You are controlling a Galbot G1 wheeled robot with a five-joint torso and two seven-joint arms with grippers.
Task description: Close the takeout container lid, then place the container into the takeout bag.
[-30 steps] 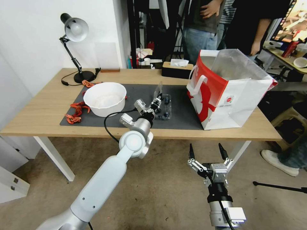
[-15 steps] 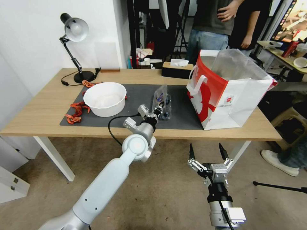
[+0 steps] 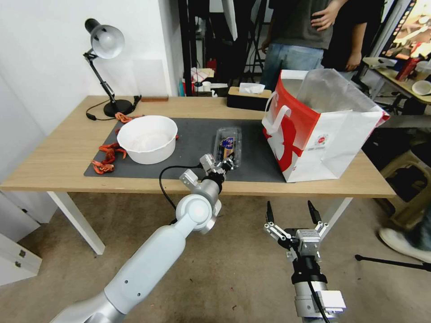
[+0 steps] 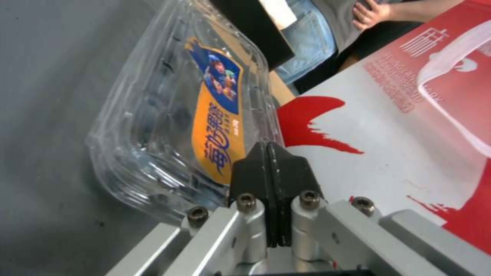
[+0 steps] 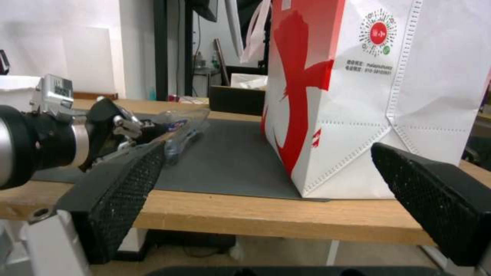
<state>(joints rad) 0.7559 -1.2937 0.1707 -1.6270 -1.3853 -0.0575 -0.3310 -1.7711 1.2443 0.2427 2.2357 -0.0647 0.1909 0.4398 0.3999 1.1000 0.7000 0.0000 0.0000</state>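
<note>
1. I see my left gripper (image 3: 226, 165) at frame centre, fingers pressed together, gripping nothing, by the lid (image 3: 228, 144).
2. The takeout container (image 3: 227, 151) lies on the mat (image 3: 193, 134), left of the takeout bag (image 3: 314, 130).
3. My right gripper (image 3: 291, 215) hangs wide open, lower right.

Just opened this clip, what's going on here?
The robot's left pincer, fingers shut, sits at the near end of the takeout container on the dark mat. The lid with its colourful sticker is folded down over the box, so the container looks closed or nearly so. The takeout bag stands open to the robot's right of it, with the container not yet inside. The right pincer waits open below the table's edge.
</note>
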